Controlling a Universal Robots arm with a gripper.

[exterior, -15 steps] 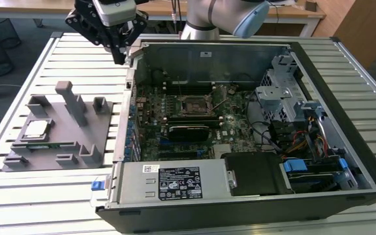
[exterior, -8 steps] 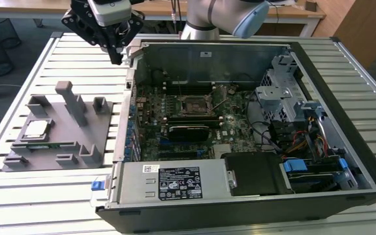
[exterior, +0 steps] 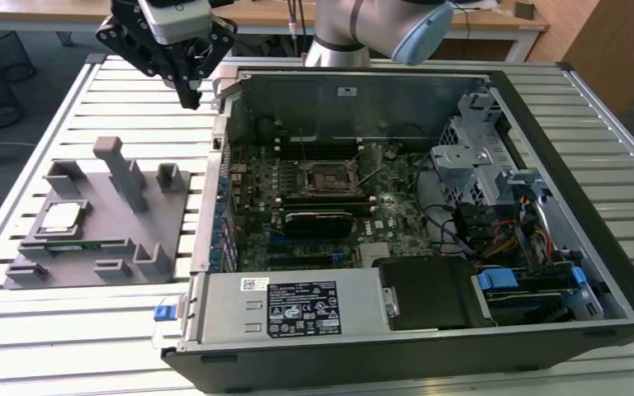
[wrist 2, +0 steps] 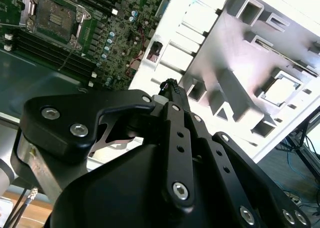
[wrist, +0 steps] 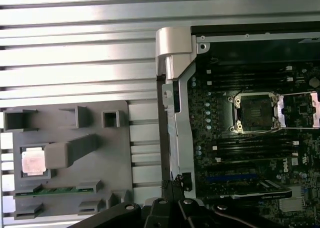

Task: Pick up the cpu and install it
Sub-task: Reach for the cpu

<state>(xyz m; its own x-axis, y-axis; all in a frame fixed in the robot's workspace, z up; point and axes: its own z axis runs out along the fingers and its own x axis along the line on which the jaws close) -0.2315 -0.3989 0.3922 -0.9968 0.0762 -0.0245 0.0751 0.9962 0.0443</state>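
The cpu point(exterior: 62, 217) is a small silver square lying flat in a recess of the grey holder plate point(exterior: 130, 247) on the exterior view's left. It also shows as the cpu point(wrist: 34, 161) in the first wrist view and the cpu point(wrist 2: 280, 90) in the second. My gripper point(exterior: 191, 97) hangs high above the slatted table, beyond the holder and beside the computer case's far left corner. Its fingers are shut together with nothing between them, and the same closed tips of the gripper point(wrist 2: 170, 85) show in the second wrist view. The motherboard's socket point(exterior: 328, 177) lies open and bare.
The open computer case point(exterior: 581, 206) takes up the table's middle and the exterior view's right, with drive cages, cables and a power supply point(exterior: 295, 307) inside. A green memory stick point(exterior: 75, 244) sits in the holder near the cpu. Upright grey posts point(exterior: 119, 169) rise from the holder.
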